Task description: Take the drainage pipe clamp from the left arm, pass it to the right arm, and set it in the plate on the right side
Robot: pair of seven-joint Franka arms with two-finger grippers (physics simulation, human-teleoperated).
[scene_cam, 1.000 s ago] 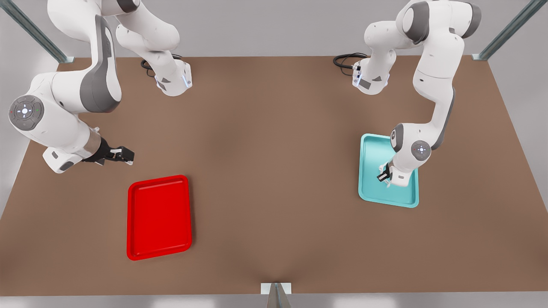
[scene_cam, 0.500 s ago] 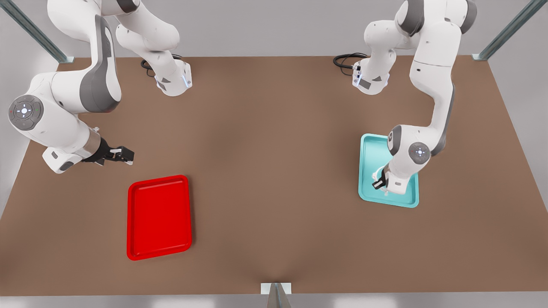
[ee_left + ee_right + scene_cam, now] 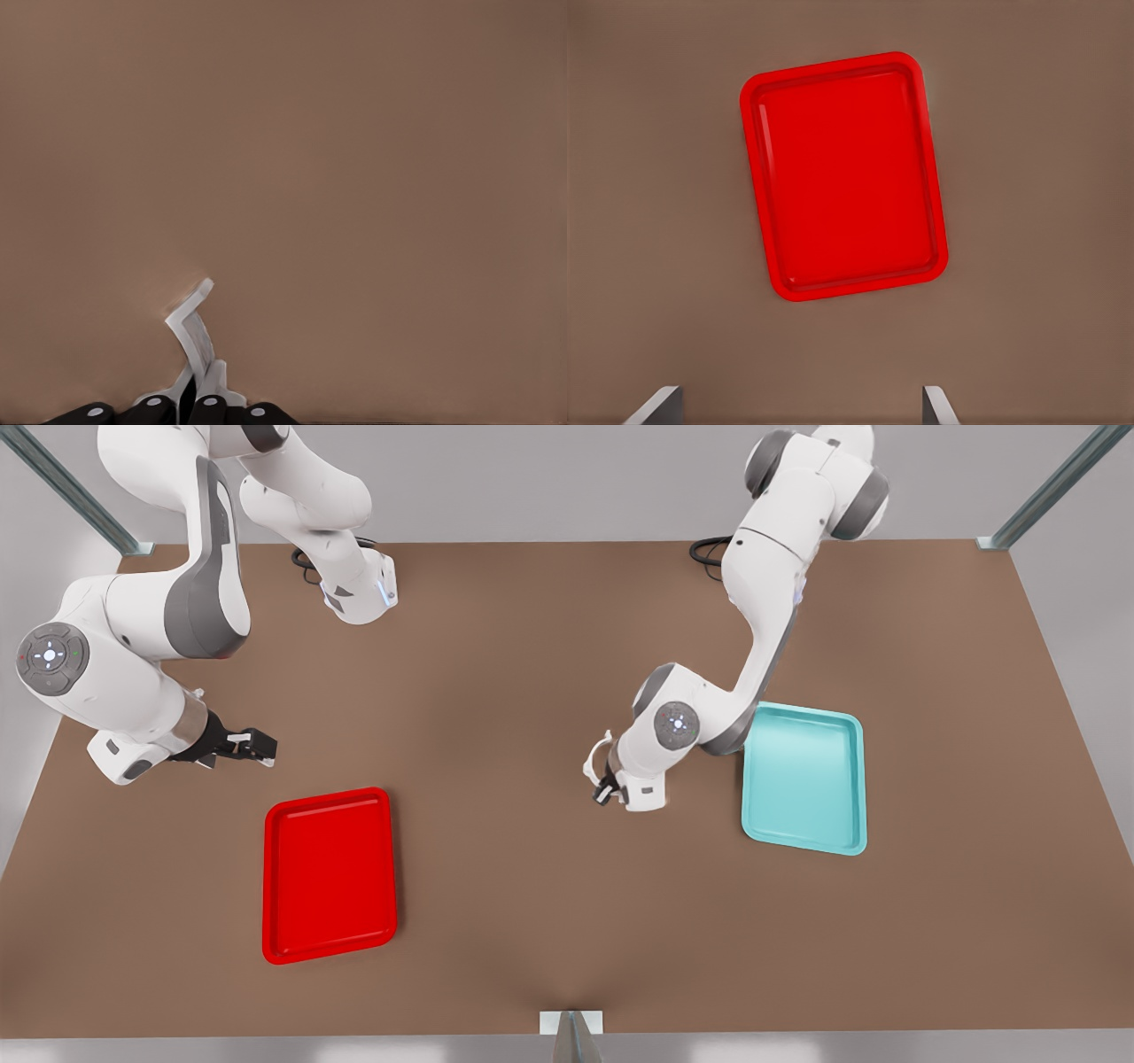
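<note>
The left tool hangs from a bent arm over bare brown table, centre-right of the front frame, clenched on the drainage pipe clamp, a thin white plastic arc lifted off the table. The right tool waits at the frame's left, spread wide, angled above the glossy red plate. A teal tray lies right.

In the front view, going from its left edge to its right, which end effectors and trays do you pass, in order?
Right end effector, open above the table → red tray → left end effector shut on the white clamp → teal tray.
</note>
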